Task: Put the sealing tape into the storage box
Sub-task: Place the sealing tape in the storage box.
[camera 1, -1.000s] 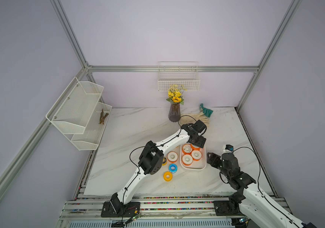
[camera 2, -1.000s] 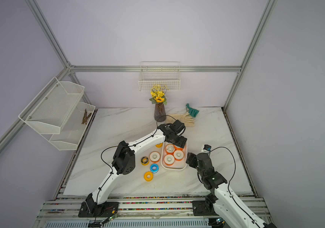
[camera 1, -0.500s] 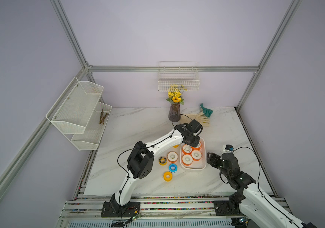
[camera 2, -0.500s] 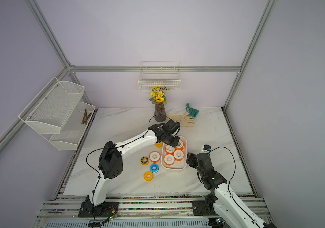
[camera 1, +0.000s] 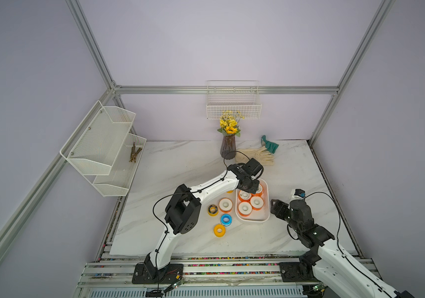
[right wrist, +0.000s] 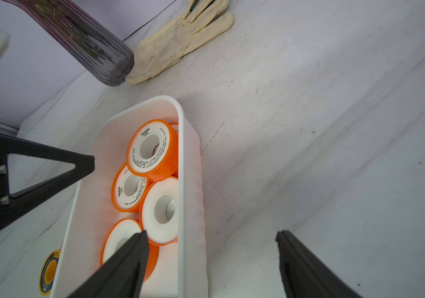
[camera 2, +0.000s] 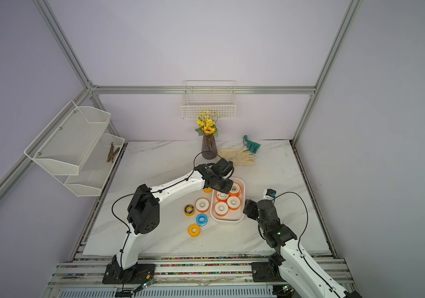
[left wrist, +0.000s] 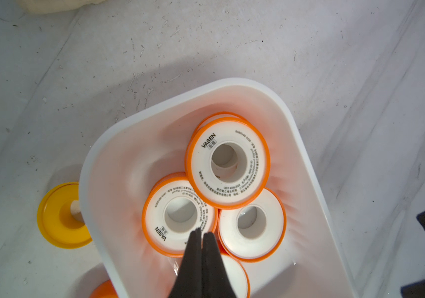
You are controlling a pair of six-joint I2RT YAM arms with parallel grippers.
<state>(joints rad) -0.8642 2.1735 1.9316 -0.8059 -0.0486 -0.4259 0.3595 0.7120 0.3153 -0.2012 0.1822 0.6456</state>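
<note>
The white storage box (camera 1: 252, 220) (camera 2: 227, 220) (left wrist: 296, 134) (right wrist: 182, 180) holds several orange sealing tape spools (camera 1: 245, 208) (left wrist: 228, 161) (right wrist: 152, 152); one leans on the others. Left of it on the table lie an orange-white spool (camera 1: 225, 204), a black-yellow one (camera 1: 212, 209), a blue one (camera 1: 226, 219) and a yellow one (camera 1: 219, 230). Another yellow spool (left wrist: 62, 215) lies by the box's far left corner. My left gripper (camera 1: 251, 189) (left wrist: 202, 232) hangs shut and empty over the box. My right gripper (camera 1: 274, 206) (right wrist: 211, 236) is open, just to the right of the box.
A dark vase of yellow flowers (camera 1: 228, 147), cream gloves (camera 1: 258, 154) and a green glove (camera 1: 270, 144) lie behind the box. White mesh shelves (camera 1: 103, 147) hang on the left wall, and a wire basket (camera 1: 233, 108) on the back wall.
My left gripper's jaws have closed over the box with nothing between them, and that arm's elbow has swung left. The right arm has stayed put.
</note>
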